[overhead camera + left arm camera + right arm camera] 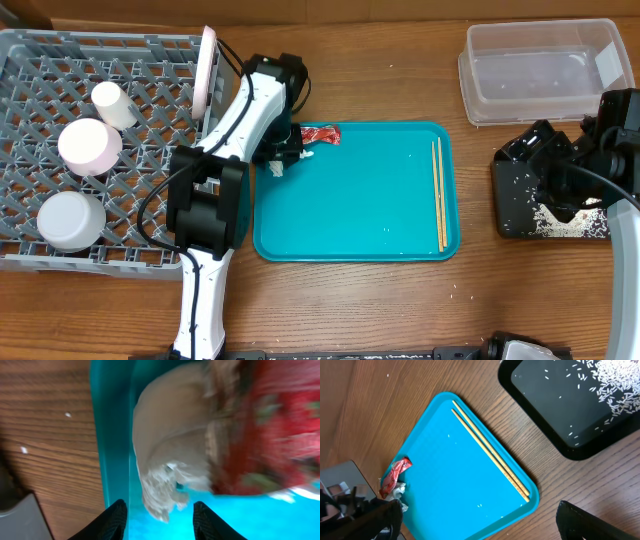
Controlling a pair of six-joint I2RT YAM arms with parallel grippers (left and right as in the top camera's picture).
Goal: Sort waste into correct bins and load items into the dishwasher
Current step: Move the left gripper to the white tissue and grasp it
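Observation:
The crumpled white tissue wad lies at the teal tray's far left corner, touching the red wrapper. My left gripper is closing, and the wad's tip lies just ahead of its fingers. In the overhead view the left gripper hovers over that corner beside the wrapper. Both also show in the right wrist view, wrapper and tissue. My right gripper is open and empty above the table's right side. The clear tub stands at the back right. The grey rack at the left holds a cup, two round dishes and an upright plate.
The teal tray carries two chopsticks along its right side and a few white grains. A black tray with scattered rice sits on the right under my right arm. The table is brown wood.

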